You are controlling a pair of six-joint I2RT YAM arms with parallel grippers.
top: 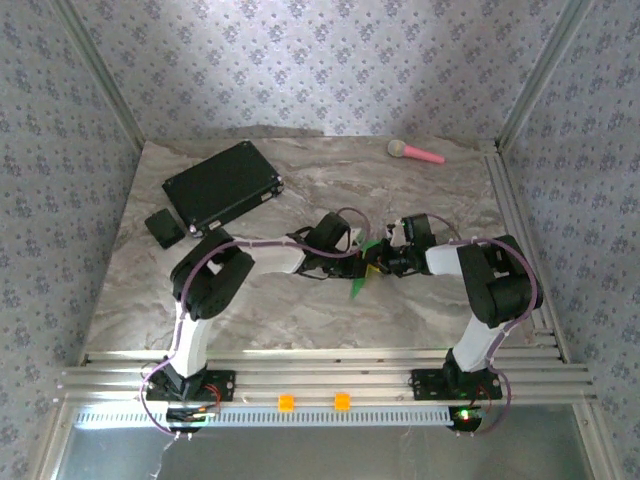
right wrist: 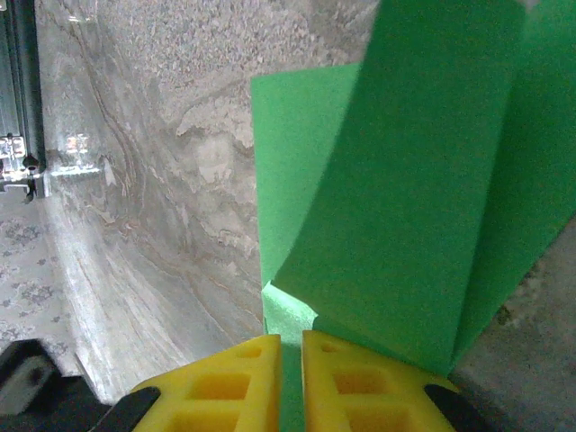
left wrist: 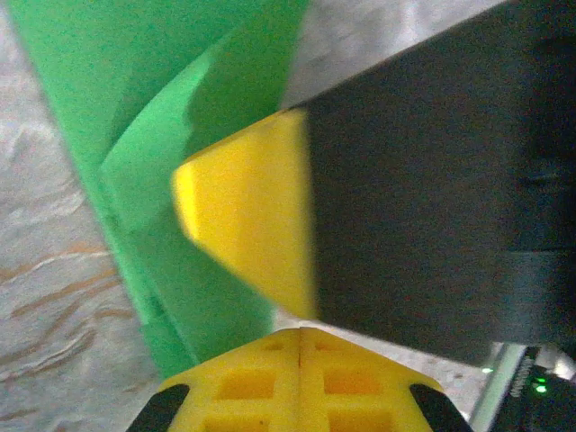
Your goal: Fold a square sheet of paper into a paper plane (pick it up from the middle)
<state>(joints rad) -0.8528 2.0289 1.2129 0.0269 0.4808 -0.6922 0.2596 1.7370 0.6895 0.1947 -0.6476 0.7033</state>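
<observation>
Fingers [right wrist: 360,387] of my right gripper [right wrist: 290,346] pinch the green paper [right wrist: 405,207] at mid-table, its length running toward six o'clock from them, while my left gripper [left wrist: 301,337], fully closed, meets it from nine o'clock, grip unclear.

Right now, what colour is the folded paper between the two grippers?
Bright green, plain and unmarked; the paper shows best in the right wrist view.
</observation>
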